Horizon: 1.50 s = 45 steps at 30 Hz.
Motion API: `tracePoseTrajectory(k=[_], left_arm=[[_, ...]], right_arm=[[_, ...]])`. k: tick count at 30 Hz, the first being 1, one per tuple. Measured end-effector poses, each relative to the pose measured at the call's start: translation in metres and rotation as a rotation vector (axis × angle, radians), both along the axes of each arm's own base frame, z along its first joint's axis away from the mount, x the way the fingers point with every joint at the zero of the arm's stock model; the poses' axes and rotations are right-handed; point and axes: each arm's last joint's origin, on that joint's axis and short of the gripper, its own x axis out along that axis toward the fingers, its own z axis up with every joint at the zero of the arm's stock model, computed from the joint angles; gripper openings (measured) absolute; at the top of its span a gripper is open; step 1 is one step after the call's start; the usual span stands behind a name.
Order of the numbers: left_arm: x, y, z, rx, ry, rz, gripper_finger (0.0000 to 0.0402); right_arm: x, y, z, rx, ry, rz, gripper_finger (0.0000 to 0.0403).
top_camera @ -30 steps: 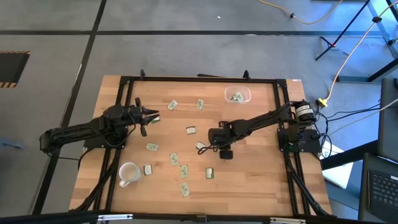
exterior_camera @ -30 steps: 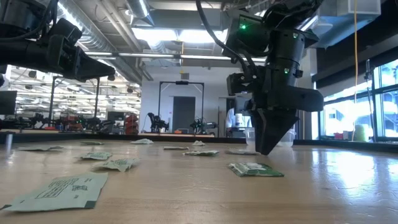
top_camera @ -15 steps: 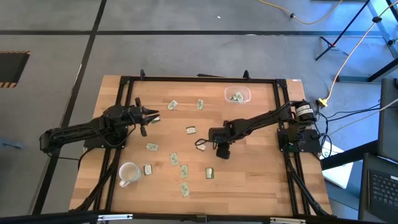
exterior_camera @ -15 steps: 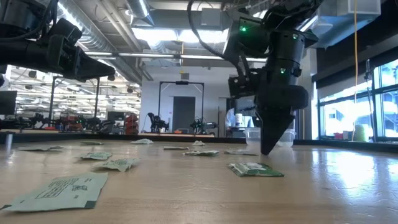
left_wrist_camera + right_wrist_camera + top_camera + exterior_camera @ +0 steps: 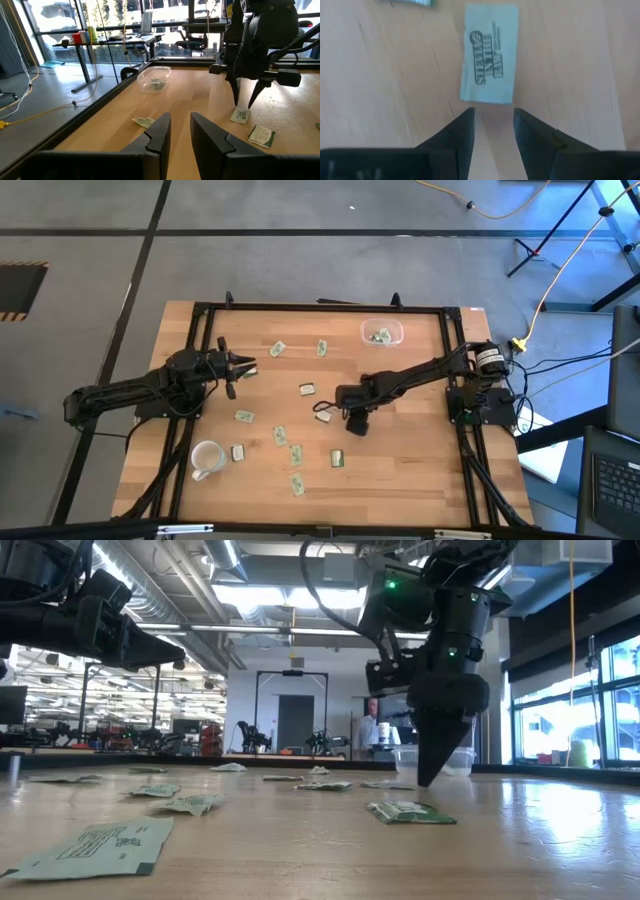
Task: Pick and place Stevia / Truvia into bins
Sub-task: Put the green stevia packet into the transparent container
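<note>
Stevia sachet flat on the wooden counter, near the middle, printed face up, just in front of the right gripper. Fingers of this gripper spread apart, pointing down, holding nothing; tips close above the wood, one near edge of the sachet between them, contact not clear. From the left wrist view, same right gripper upright over the sachet, with a second sachet just beside on the counter.

More sachets scattered on the left half and the centre of the counter: one near the middle, one and one toward the far side, several toward the near side, one near the right arm.

Clear bin at the far right part of the counter, well apart from the right gripper, with a few sachets inside.

White mug at the near left corner, one sachet just beside.

Left gripper raised at the left edge of the counter, fingers a little apart, empty.

In the low view, a person far behind in the room.
</note>
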Motion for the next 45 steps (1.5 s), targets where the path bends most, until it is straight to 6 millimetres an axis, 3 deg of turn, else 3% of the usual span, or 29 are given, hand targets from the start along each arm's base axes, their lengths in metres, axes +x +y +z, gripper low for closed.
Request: tracePoseTrajectory(k=[9, 22, 34, 38, 45], left_arm=[[0.000, 0.000, 0.000, 0.000, 0.000, 0.000, 0.0068], [0.000, 0.000, 0.000, -0.001, 0.003, 0.000, 0.0068], [0.000, 0.000, 0.000, -0.001, 0.003, 0.000, 0.0068], [0.000, 0.000, 0.000, -0.001, 0.003, 0.000, 0.0068], [0.000, 0.000, 0.000, -0.001, 0.003, 0.001, 0.0068]], right_arm=[[0.011, 0.000, 0.008, -0.001, -0.084, 0.024, 0.0139], [0.012, -0.001, -0.007, -0.009, -0.027, 0.021, 0.0136], [0.011, -0.001, -0.006, -0.013, -0.008, 0.044, 0.0060], [0.015, -0.001, 0.003, -0.028, 0.042, 0.102, 0.0037], [0.028, -0.019, 0.046, -0.115, 0.104, 0.164, 0.0016]])
